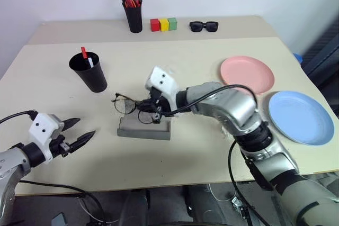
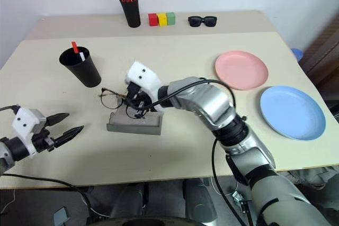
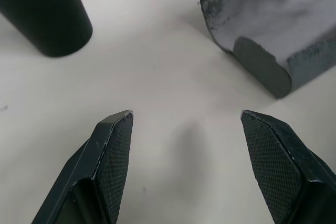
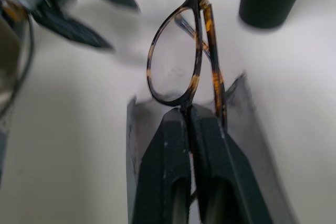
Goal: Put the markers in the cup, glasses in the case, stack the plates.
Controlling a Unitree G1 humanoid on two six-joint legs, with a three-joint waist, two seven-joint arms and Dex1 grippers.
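Observation:
My right gripper is shut on the tortoiseshell glasses, holding them just above the open grey case; in the right wrist view the glasses stick out past the pinched fingers over the case. My left gripper stands open above the bare table near its front left edge, apart from the case. The black cup holds a red marker and a white marker. The pink plate and blue plate lie side by side at the right.
A narrow black pen holder with orange-red pens stands at the back. Beside it are three coloured blocks and black sunglasses. The table's front edge runs close under my left gripper.

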